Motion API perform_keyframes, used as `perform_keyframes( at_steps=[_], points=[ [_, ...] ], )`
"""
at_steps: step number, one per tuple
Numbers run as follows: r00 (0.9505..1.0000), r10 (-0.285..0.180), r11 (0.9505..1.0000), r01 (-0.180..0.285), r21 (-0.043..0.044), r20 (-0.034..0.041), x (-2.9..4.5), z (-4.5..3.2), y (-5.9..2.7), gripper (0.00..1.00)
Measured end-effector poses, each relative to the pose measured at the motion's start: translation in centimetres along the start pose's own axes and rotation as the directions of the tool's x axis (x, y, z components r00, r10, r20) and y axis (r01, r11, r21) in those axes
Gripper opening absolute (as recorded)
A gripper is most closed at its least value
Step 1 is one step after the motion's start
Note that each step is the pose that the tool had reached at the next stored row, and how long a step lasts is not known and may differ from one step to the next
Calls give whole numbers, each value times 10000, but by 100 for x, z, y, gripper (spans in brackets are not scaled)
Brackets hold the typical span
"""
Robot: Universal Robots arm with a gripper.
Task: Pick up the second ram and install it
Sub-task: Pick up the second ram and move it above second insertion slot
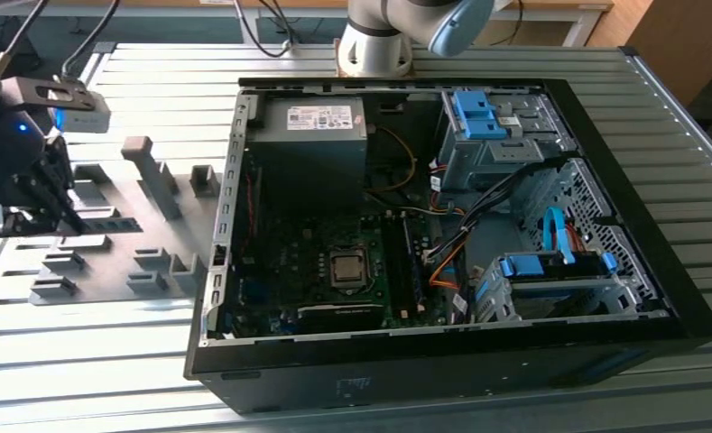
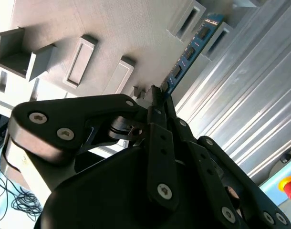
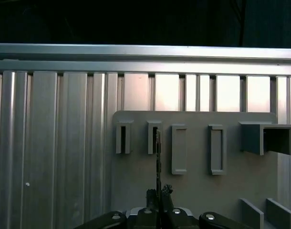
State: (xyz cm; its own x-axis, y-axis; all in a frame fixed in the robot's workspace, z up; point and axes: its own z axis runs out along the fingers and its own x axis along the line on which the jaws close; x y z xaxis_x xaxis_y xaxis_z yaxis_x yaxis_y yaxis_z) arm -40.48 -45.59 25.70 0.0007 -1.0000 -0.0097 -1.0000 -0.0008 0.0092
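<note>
Green-blue second ram [image 2: 188, 55] sits pinched between fingertips of the end effector [image 2: 157, 94].

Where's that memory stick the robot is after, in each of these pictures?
Exterior view: the second ram, a dark strip at the exterior view's left, by the gripper.
Second wrist view: blue-green stick reaching out from the gripper.
First wrist view: thin edge-on line.
Shared landmark: grey holder plate.

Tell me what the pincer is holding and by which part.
The pincer grips the second ram at its near end; the far end sticks out free above the grey holder plate.
</note>
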Motion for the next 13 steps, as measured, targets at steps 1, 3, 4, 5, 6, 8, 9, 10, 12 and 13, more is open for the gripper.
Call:
perform_keyframes(
  at_steps=[1, 3, 4, 5, 6, 8, 9, 10, 12, 13],
  points=[
    [10000, 0, 10000, 0, 0, 0, 0, -23, 0, 14],
    [10000, 0, 10000, 0, 1, 1, 0, -61, 0, 14],
    [10000, 0, 10000, 0, 1, 1, -1, -71, 1, 14],
    [10000, -1, 10000, 1, 2, 1, -1, -82, 1, 14],
    [10000, -1, 10000, 1, 1, 1, -1, -98, 1, 14],
    [10000, -1, 10000, 1, 1, 0, -1, -125, 1, 14],
    [10000, 0, 10000, 0, 1, 0, -1, -140, 1, 14],
    [10000, 0, 10000, 0, 1, 0, -1, -159, 2, 14],
    [10000, 0, 10000, 0, 2, 1, -2, -193, 2, 14],
    [10000, 0, 10000, 0, 1, 0, -2, -213, 2, 14]
  ],
)
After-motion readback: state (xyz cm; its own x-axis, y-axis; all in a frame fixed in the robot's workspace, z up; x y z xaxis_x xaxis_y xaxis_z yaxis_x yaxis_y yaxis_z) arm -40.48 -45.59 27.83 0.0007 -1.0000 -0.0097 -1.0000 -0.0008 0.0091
